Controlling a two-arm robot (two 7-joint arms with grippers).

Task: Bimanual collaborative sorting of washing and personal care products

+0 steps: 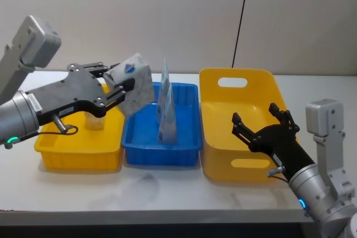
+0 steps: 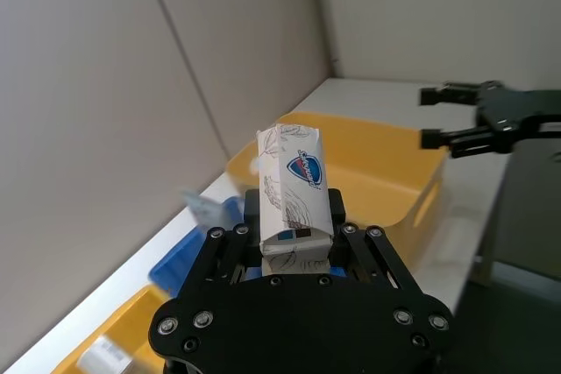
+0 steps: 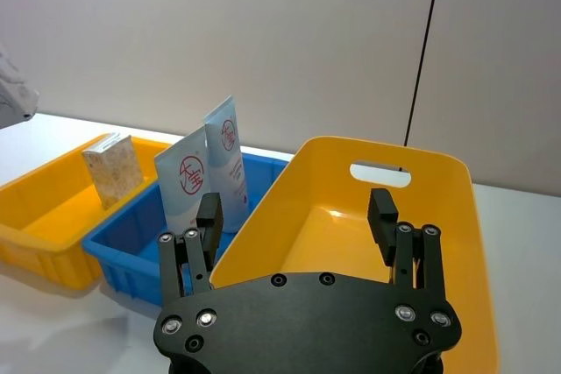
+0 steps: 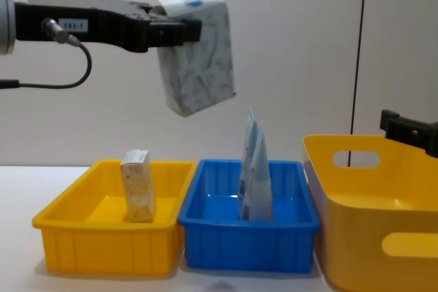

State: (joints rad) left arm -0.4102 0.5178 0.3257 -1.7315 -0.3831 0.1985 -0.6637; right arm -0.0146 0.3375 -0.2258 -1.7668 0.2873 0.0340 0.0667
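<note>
While the left gripper (image 1: 119,86) pinches the soft white pack (image 1: 139,83) at upper left of the frame, high above the left edge of the blue bin (image 1: 162,157) — right gripper (image 1: 257,119) at lower right, jaws wide apart, empty, over the tall yellow bin (image 1: 223,163), pale-blue pouches (image 1: 166,107) upright mid-frame.
</note>
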